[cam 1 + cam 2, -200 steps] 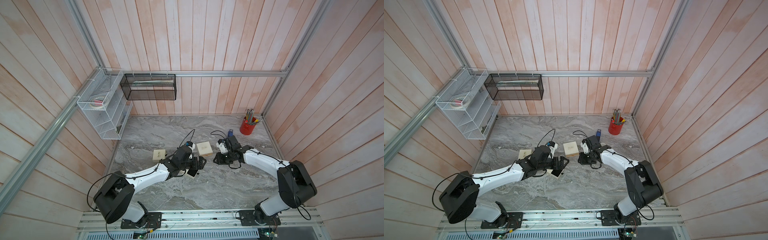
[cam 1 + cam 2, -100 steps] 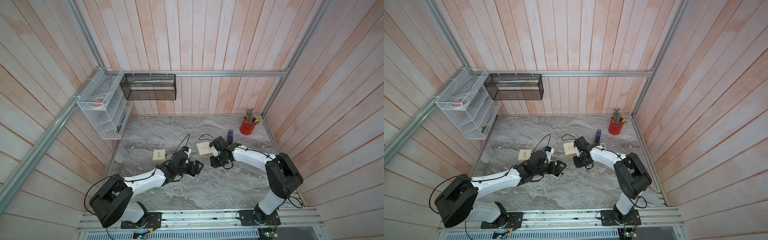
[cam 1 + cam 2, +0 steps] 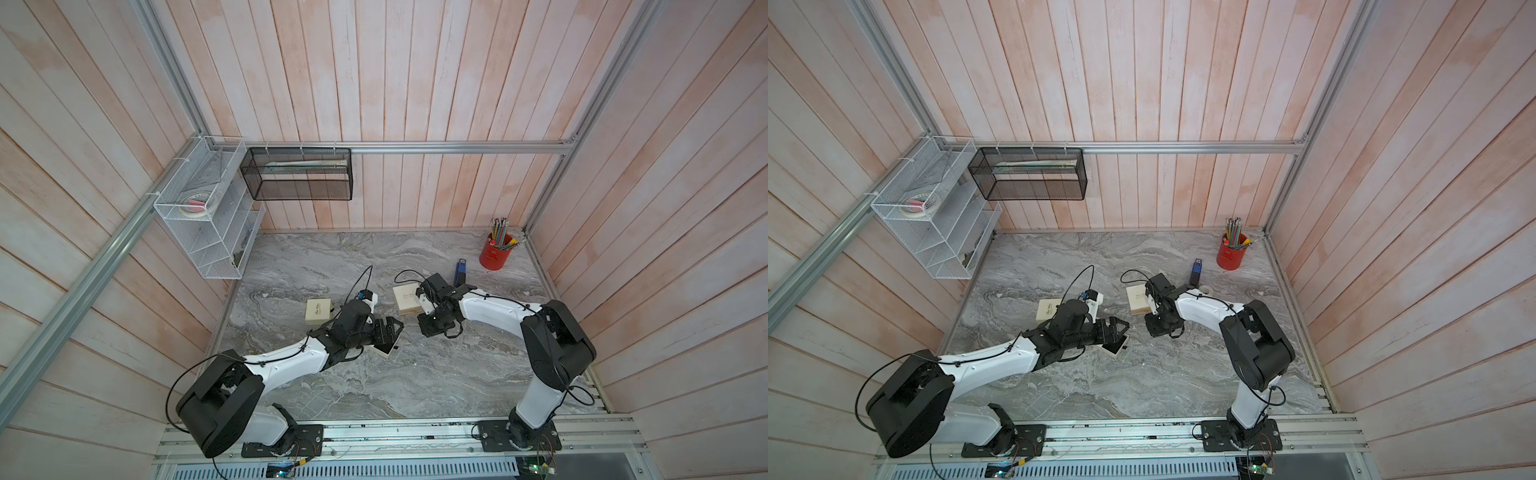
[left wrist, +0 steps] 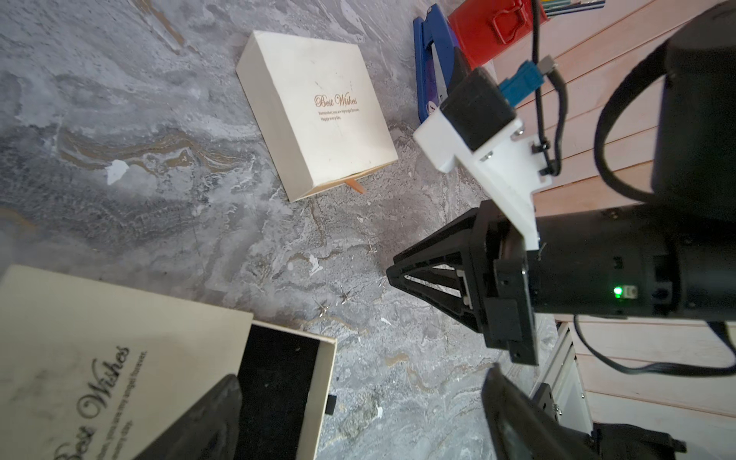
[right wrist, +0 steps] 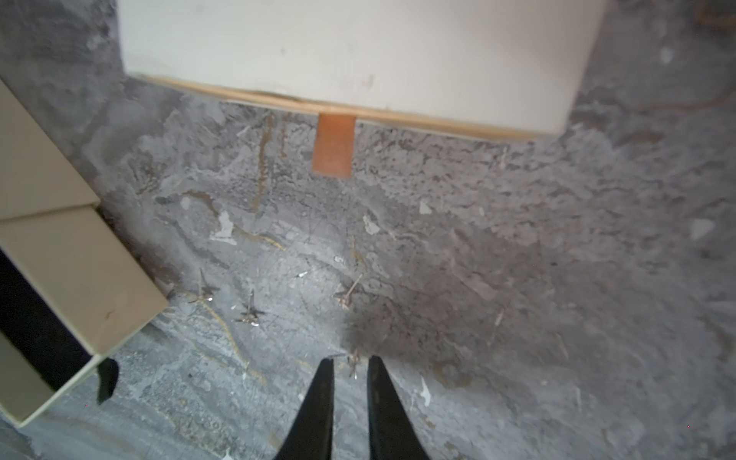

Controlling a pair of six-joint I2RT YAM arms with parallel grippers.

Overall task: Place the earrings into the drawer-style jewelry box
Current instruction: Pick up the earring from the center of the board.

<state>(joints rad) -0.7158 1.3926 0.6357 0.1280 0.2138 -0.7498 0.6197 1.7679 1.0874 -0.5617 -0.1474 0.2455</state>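
Three cream square cardboard boxes sit on the grey marble tabletop [image 3: 374, 386]: the leftmost box [image 3: 318, 311] closed, the middle box [image 4: 119, 338] with its black-lined drawer [image 4: 278, 370] pulled out beneath the left gripper [image 3: 388, 332], whose jaws gape wide and hold nothing, and the right box [image 4: 314, 107] shut, its orange pull tab [image 5: 333, 145] showing. Two lids read "Best Wishes". Four tiny silvery star earrings [image 5: 250, 312] lie on bare marble between the drawer and the right box, one of them between the nearly closed tips of the right gripper [image 5: 349, 360]; whether it is pinched cannot be told. The near tabletop lies open.
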